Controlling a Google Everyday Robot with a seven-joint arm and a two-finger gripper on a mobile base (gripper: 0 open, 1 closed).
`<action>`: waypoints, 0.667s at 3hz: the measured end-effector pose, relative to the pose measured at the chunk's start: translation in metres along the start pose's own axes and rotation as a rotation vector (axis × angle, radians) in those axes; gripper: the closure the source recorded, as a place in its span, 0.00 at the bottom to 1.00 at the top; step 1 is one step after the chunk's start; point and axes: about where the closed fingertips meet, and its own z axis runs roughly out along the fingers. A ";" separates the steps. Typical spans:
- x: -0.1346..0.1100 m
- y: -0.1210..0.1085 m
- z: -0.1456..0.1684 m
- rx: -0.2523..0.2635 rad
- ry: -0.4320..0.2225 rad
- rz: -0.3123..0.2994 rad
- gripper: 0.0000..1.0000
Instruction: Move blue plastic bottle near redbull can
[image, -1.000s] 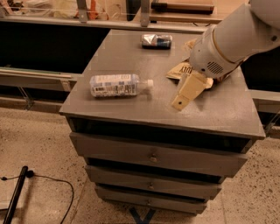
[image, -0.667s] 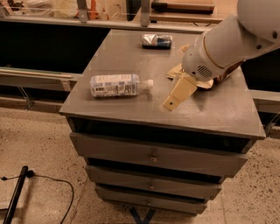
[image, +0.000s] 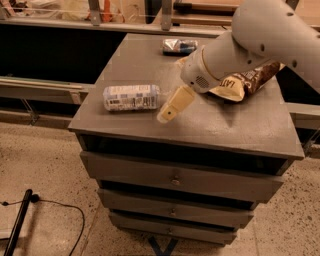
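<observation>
The blue plastic bottle (image: 131, 97) lies on its side at the left of the grey cabinet top (image: 240, 125), its pale label with black print facing up. The redbull can (image: 179, 46), silver and dark blue, lies on its side at the far edge of the top. My gripper (image: 170, 111) hangs from the white arm (image: 250, 40), its cream fingers pointing down-left, just right of the bottle's cap end, which the fingers hide. It holds nothing I can see.
A brown and yellow chip bag (image: 242, 82) lies at the right of the top, partly under the arm. The cabinet has drawers (image: 175, 177) below. A dark shelf and rail run behind on the left. A black cable (image: 55, 205) lies on the speckled floor.
The gripper has moved left across the top, from the middle toward the bottle's cap end. The bottle, can and chip bag have not moved.
</observation>
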 end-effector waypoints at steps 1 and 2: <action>-0.018 -0.007 0.030 -0.049 -0.064 -0.026 0.00; -0.028 -0.010 0.052 -0.085 -0.093 -0.040 0.00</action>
